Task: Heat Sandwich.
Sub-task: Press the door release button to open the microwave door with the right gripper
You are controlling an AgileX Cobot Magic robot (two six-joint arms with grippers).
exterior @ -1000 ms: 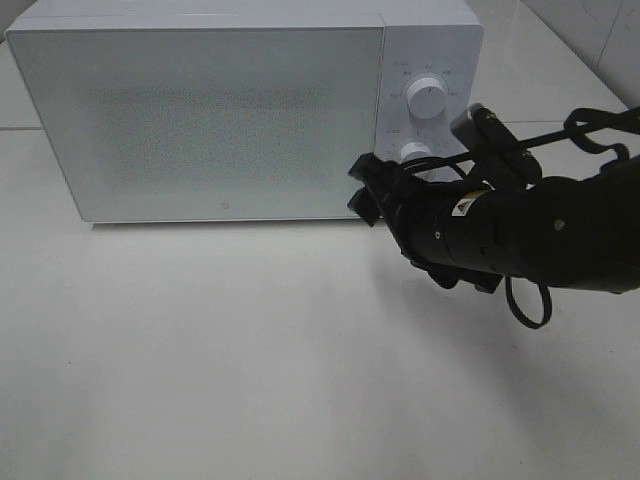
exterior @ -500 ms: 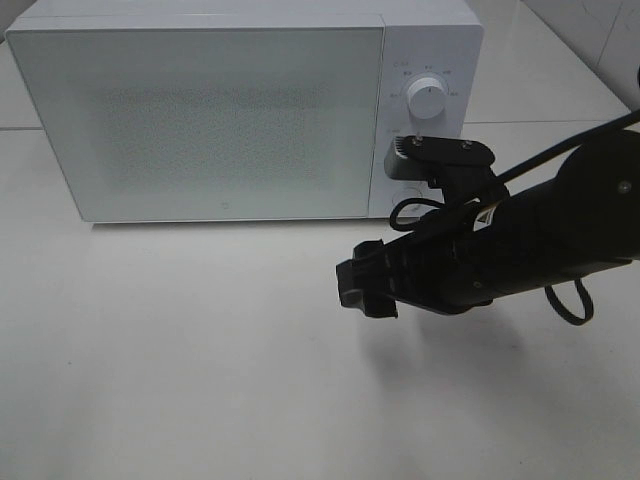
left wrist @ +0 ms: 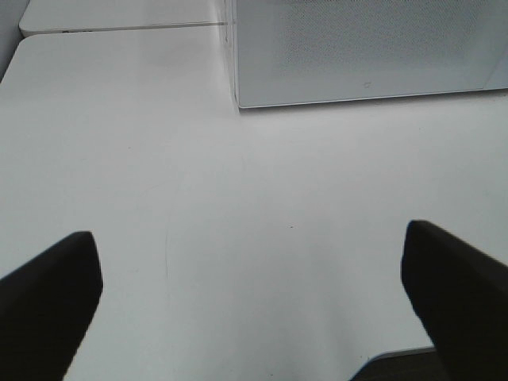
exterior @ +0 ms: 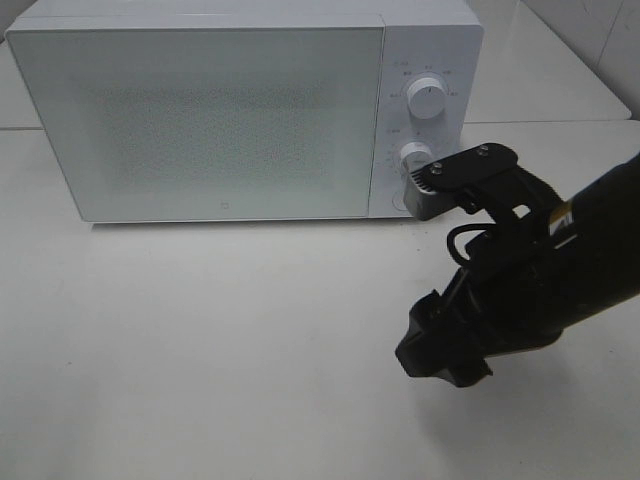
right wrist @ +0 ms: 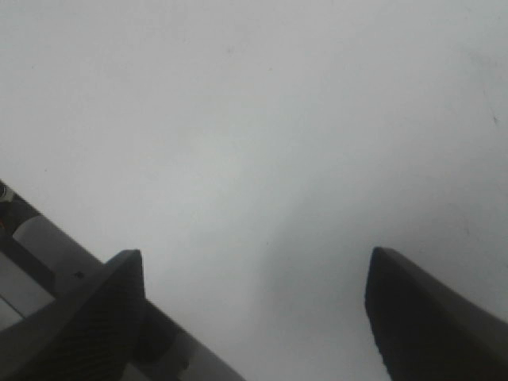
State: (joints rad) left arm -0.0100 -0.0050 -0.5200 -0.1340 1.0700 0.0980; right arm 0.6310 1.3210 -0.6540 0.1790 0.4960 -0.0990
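The sandwich is out of view in every frame. The white microwave (exterior: 210, 110) stands at the back of the table with its door closed, and its corner also shows in the left wrist view (left wrist: 365, 48). My right gripper (exterior: 432, 352) hangs over the bare tabletop in front of the microwave's control panel, pointing down. Its jaws stand open with nothing between them (right wrist: 254, 309). My left gripper (left wrist: 254, 294) is open and empty too, low over the table and facing the microwave's front. The left arm does not show in the exterior view.
Two round knobs (exterior: 427, 98) sit on the microwave's right panel. The white table (exterior: 200, 340) runs wide in front of the microwave. A seam between table slabs (left wrist: 119, 28) lies beside the microwave.
My right arm has drawn back from the microwave's lower knob, swinging down and toward the front right over the table. Its jaws stayed open. The microwave has not changed.
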